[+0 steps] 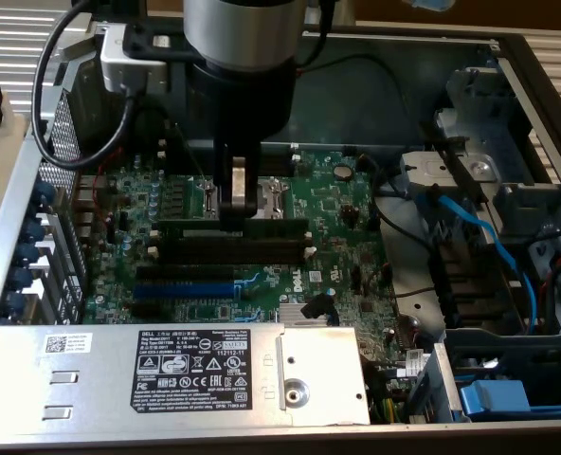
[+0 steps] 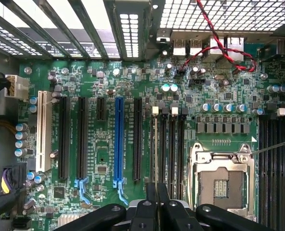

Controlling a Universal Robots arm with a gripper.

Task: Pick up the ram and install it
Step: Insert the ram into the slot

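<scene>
Claw [image 1: 235,201] pinches the ram [image 1: 190,227] at the slots [image 1: 262,250]; best keep it level, aligned, and pressed straight down.

The arm [image 1: 243,85] hangs straight down from above, wrist upright, its pincer [image 1: 238,201] pointing downward and nipped narrowly on the ram [image 1: 190,228].

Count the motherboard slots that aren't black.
2. One white slot, outermost in the row; one blue slot, between black slots. The claw may hide others.
</scene>
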